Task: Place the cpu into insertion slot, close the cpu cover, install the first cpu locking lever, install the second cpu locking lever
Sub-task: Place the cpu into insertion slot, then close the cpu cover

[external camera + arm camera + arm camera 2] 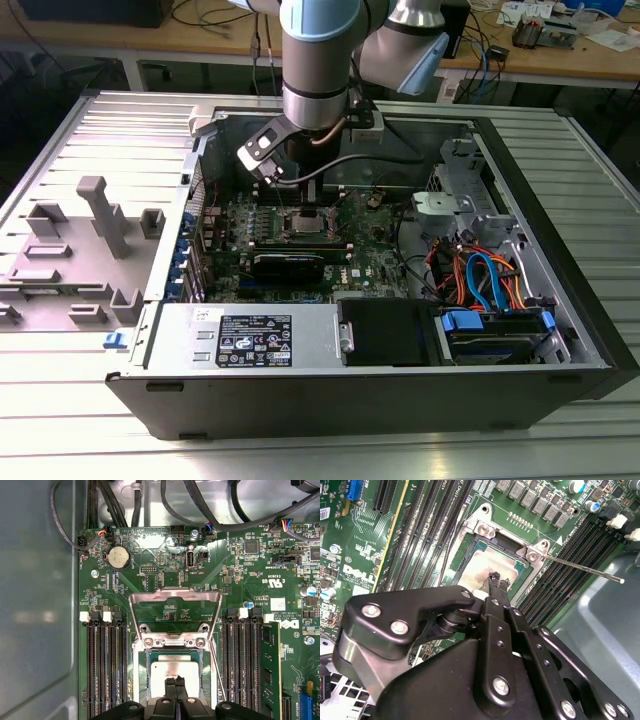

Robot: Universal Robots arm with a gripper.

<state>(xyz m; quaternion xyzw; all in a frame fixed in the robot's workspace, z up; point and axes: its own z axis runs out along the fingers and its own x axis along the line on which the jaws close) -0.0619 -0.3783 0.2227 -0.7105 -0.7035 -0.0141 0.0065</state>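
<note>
A ribbed metal worktop (300, 450) carries an open computer case (380, 395) lying on its side, with grey plastic fixtures (100, 215) on the exterior view's left and a cluttered wooden desk (560, 55) behind. My arm (315, 60) reaches down into the case over the green motherboard (240, 580).

In both wrist views my claw (175, 681) has its two black fingers pressed together, pinching nothing. The tips are low over the middle of the cpu (162, 669). I cannot tell whether they touch it.

The cpu lies flat in its socket (140, 680), dull silver top facing up and looking square with the frame around it. The cpu cover (175, 596) is not yet closed. In the first wrist view it stands raised from its hinge at the socket's edge, and the board shows through its window.

In the second wrist view a thin metal locking lever (580, 567) sticks out free from a corner of the socket, across the black memory slots (570, 545). More memory slots flank the socket on the other side. A round coin cell (119, 557) sits on the board beyond the raised cover, near the cables (210, 510) by the case wall.
</note>
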